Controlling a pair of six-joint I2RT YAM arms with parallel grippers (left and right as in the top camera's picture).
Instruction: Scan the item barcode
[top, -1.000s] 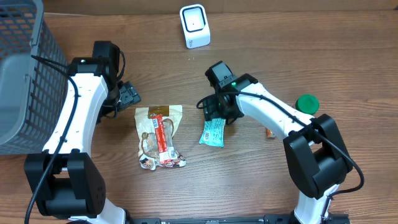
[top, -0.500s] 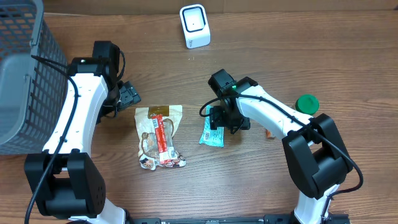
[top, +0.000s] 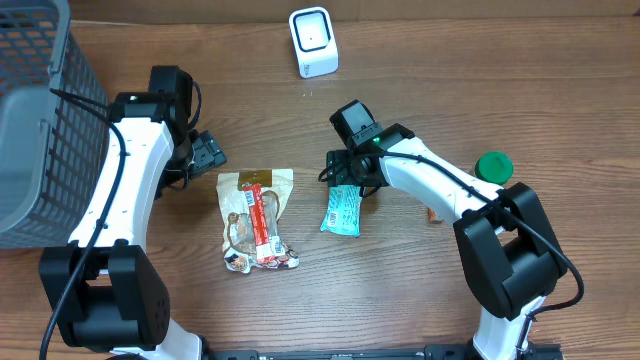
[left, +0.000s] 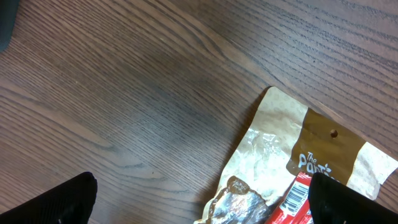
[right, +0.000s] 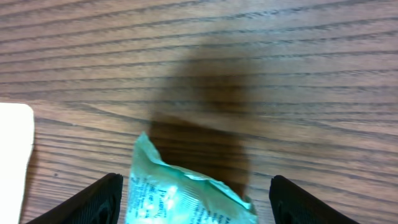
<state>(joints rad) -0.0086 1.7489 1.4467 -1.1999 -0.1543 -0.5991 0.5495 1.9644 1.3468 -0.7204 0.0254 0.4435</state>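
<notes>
A teal packet (top: 342, 212) with printed text lies flat on the wooden table. Its top end (right: 186, 193) sits between the fingers of my right gripper (right: 198, 202), which is open, with a gap on each side. A brown and clear snack bag (top: 256, 218) with a red barcoded bar (left: 297, 199) on it lies left of the packet. My left gripper (left: 202, 202) is open high over the table, left of the bag's top end, and holds nothing. The white scanner (top: 313, 42) stands at the far edge of the table.
A grey wire basket (top: 35, 120) fills the left side. A green round lid (top: 493, 166) lies to the right of the right arm, and a small orange item at the arm's near, left side. A white shape (right: 15, 155) shows at the left edge of the right wrist view.
The right gripper shifted right and toward the packet, then came back to the packet's top end. The packet, the snack bag and the left arm have not moved.
</notes>
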